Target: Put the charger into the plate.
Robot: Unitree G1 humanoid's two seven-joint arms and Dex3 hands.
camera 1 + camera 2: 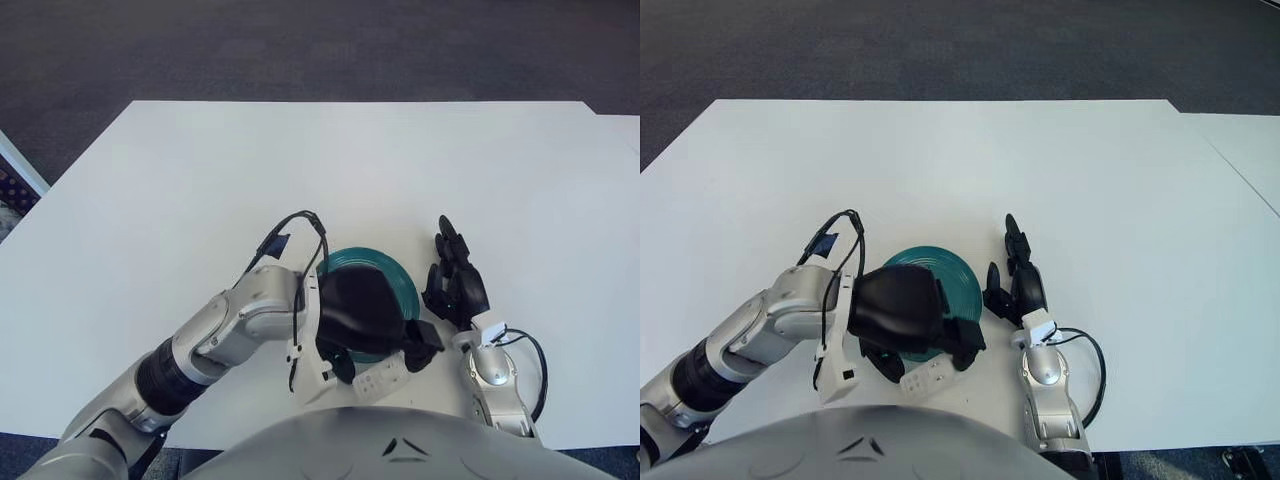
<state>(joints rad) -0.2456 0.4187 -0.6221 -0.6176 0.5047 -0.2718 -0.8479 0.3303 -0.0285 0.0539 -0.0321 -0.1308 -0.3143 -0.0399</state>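
Observation:
The teal plate (396,273) sits on the white table near its front edge, mostly hidden under my left hand (365,310). That black hand hangs over the plate with its fingers curled down around a white charger (378,381). The charger shows at the plate's near rim, just below the palm, with a finger at each end; I cannot tell if it touches the table. My right hand (455,280) shows just right of the plate, fingers stretched out and holding nothing. The same charger shows in the right eye view (925,377).
The white table (350,170) stretches far ahead and to both sides. Its front edge runs close under the charger. A black cable loops above my left wrist (300,225), and another loops beside my right wrist (535,365).

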